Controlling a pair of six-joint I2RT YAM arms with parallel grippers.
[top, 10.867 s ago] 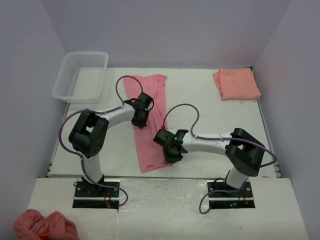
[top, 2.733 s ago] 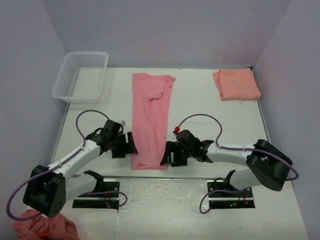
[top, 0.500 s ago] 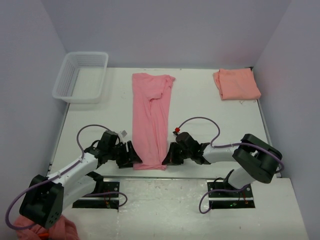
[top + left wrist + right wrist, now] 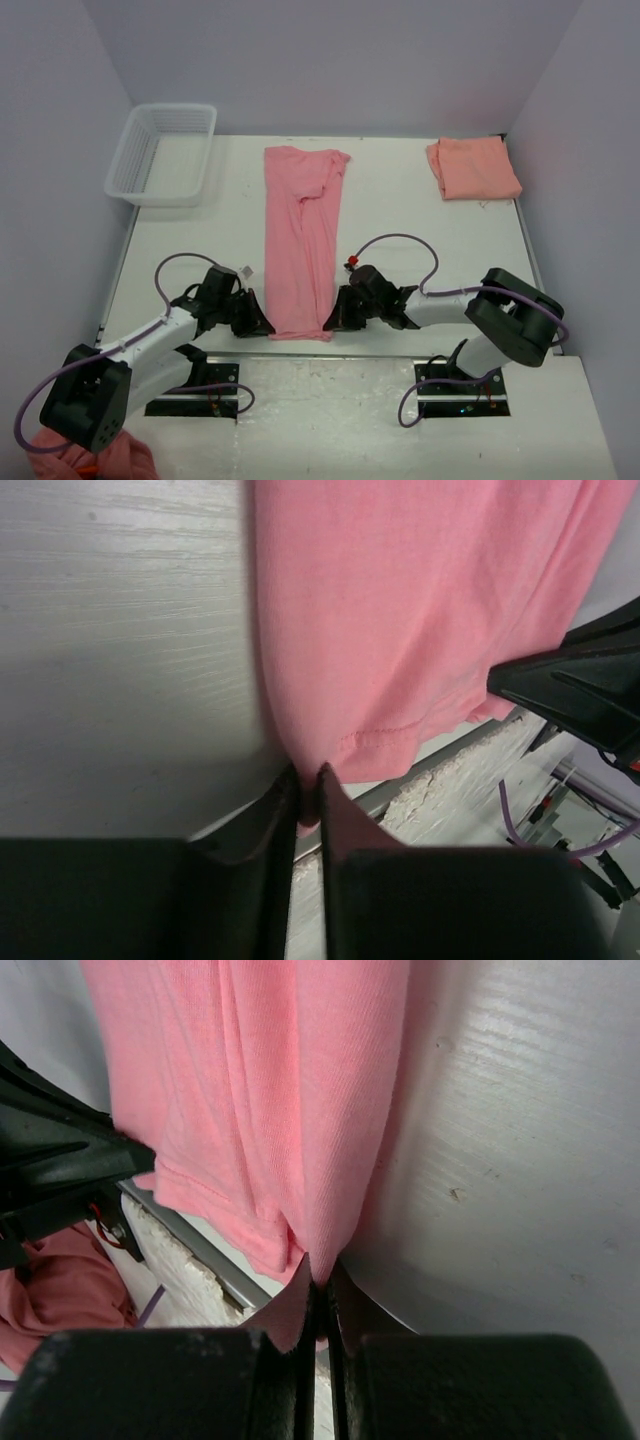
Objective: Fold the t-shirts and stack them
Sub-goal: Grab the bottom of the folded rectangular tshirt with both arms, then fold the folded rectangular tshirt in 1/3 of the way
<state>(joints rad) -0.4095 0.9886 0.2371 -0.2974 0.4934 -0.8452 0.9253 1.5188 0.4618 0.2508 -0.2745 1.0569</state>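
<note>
With my left claw [image 4: 308,778] and right claw [image 4: 322,1278] both pinched on the near hem corners of the pink t-shirt [image 4: 300,235], I should lift evenly, then fold away.

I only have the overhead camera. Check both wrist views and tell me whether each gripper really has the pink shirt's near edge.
Observer: Left wrist view: the left gripper has closed to a thin slit on the near left corner of the rose-pink t-shirt, with cloth between the fingers.
Operator: Now the right one.
Observer: Right wrist view: the right gripper is shut on the shirt's other near corner, with a fold of cloth pinched at its tips.
Operator: Report how much cloth the left has.
Observer: Only the tip of the corner. The stitched hem lies just beyond the fingertips.
</note>
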